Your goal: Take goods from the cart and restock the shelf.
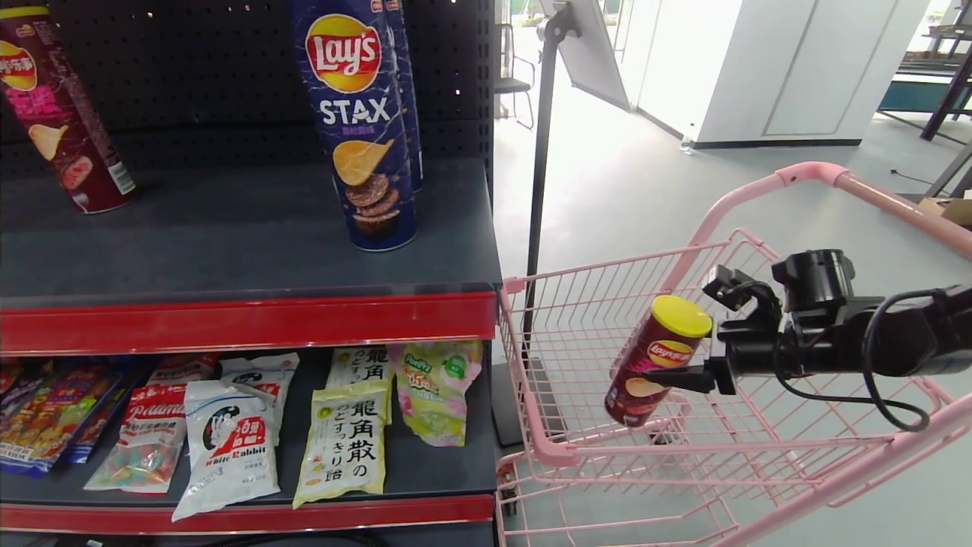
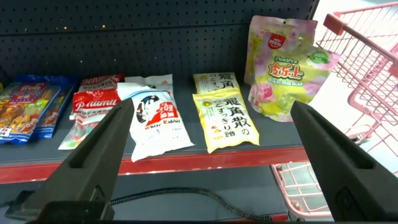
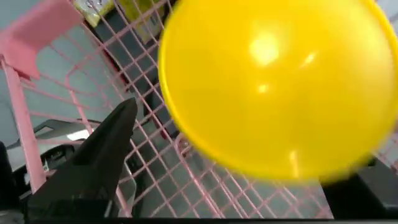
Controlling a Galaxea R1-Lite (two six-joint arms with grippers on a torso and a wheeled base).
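I've got my right gripper (image 1: 695,334) open around the maroon chip tube with the yellow plastic lid (image 1: 653,365), pink wire cart (image 1: 805,173) under the fingers, left gripper (image 2: 212,106) spread wide, empty; placing on the dark metal shelf (image 1: 228,235) beyond the fingertips remains.

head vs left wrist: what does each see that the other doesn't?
Head view: the top shelf with a blue can and a maroon can, plus the right gripper open around a yellow-lidded can above the cart.
Left wrist view: the left gripper, open, facing the lower shelf.
Both: the snack bags on the lower shelf and part of the pink cart.
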